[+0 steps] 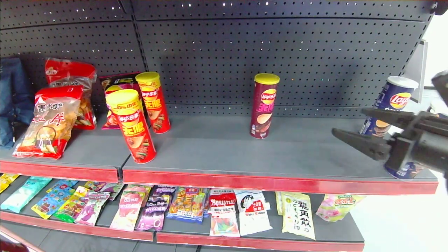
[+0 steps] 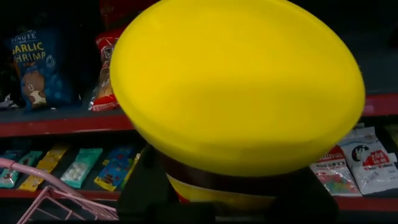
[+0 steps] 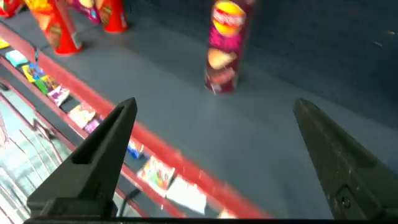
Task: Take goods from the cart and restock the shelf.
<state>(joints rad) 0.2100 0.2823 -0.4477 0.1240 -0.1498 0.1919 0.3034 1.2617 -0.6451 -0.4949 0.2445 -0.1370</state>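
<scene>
Left gripper [image 2: 217,208]: clenched on held can [image 2: 236,81], centre frame, upright for shelving.
Right gripper [image 1: 350,121]: released, jaws spread, right edge, beside blue can [image 1: 393,101]; judged free.
Shelf [image 1: 217,150]: bare mid-frame span suits placement.
Cart [image 2: 43,193]: lower left.

A red snack bag [image 1: 49,119] leans at the far left, with another red bag [image 1: 70,75] just behind it. A blue bag [image 1: 12,94] stands beside them. Lower down, many small candy packets [image 1: 154,210] lie flat in a row. A black wall [image 1: 280,52] with little holes stands behind.
</scene>
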